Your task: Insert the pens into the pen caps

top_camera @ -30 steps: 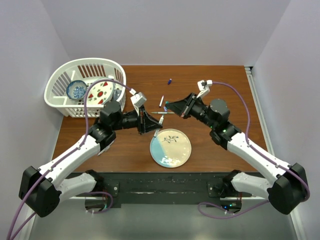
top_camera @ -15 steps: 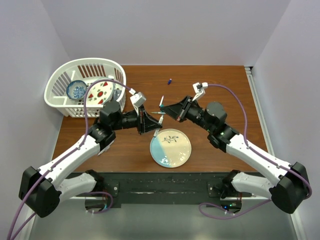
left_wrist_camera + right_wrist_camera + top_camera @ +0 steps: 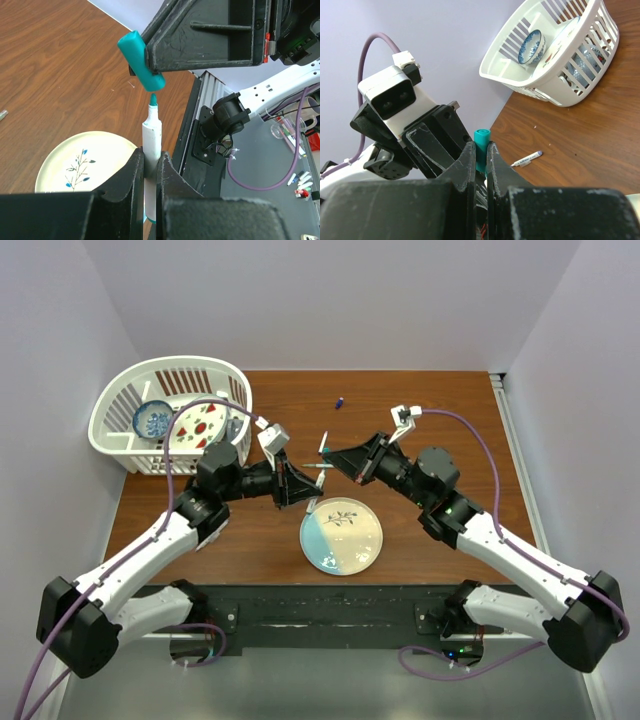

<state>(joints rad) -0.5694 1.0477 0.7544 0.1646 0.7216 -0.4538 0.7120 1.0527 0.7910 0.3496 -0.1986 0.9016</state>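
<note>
My left gripper is shut on a white pen with a teal tip that points up in the left wrist view. My right gripper is shut on a teal pen cap. That cap hangs tilted with its mouth right at the pen's tip. From above, both grippers meet over the table's middle, the left gripper facing the right gripper. Another white pen lies on the table behind them, and the right wrist view shows a different one in front of the basket. A small blue cap lies farther back.
A round plate, cream and light blue, sits just in front of the grippers. A white basket holding a bowl and a dish stands at the back left. The table's near edge with the arm bases lies below the plate.
My right gripper has moved left with the teal cap, up to the tip of the pen in my left gripper. The left arm has barely shifted.
</note>
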